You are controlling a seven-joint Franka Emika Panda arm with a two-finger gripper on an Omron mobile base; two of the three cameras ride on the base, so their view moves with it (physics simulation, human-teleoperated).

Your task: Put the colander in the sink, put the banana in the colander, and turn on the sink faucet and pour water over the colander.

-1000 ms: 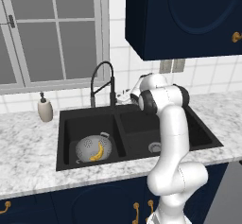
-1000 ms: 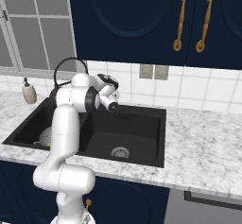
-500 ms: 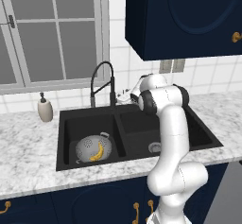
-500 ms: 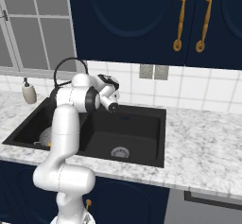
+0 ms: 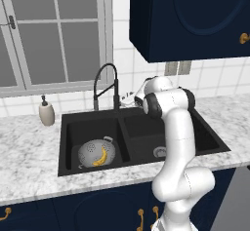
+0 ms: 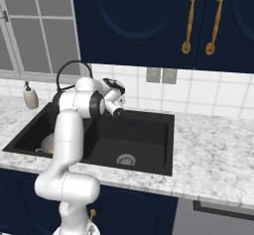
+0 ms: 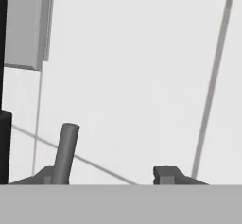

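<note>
Colander (image 5: 97, 152) with banana (image 5: 101, 156) lies in the sink's (image 5: 68, 127) left basin below the faucet (image 5: 106, 86); gripper (image 7: 111, 175), jaws spread and pinching nothing, should centre on the faucet's lever (image 7: 65, 151) before pushing.

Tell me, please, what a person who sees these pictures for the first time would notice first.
First the tall white robot arm that rises before the matte black double-basin sink. Next the small yellow banana in the round silver-grey metal colander, in the left basin. Behind stands the black gooseneck faucet.
</note>
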